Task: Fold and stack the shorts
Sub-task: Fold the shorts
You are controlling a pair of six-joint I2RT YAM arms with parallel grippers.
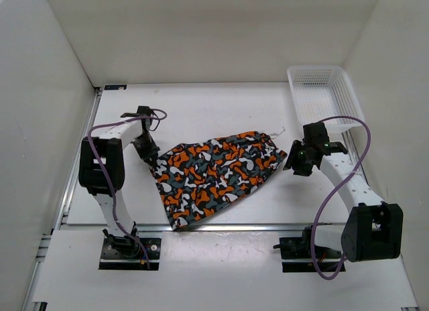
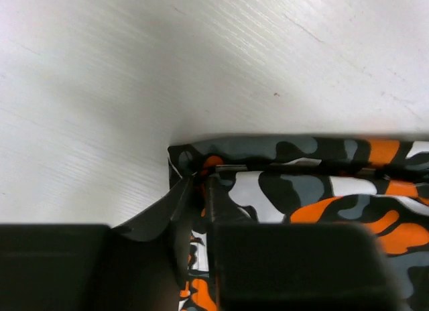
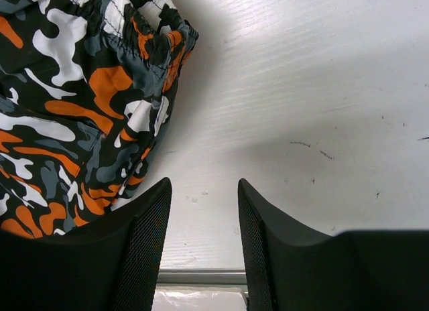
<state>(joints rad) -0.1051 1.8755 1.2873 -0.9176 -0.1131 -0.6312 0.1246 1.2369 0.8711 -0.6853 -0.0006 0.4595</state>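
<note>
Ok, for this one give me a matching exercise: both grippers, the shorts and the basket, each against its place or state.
Things:
1. left gripper
2. right gripper
3. shorts
4. basket

Places or states:
A. at the far right corner of the table
B. jaws apart, nothing between them
C. lying in the middle, between the two grippers
D. closed on a corner of the shorts

Pairs: 1-D, 2-B, 3-C, 4-A

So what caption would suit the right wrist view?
Open right gripper over the white table, beside orange, black, grey and white camouflage shorts.
</note>
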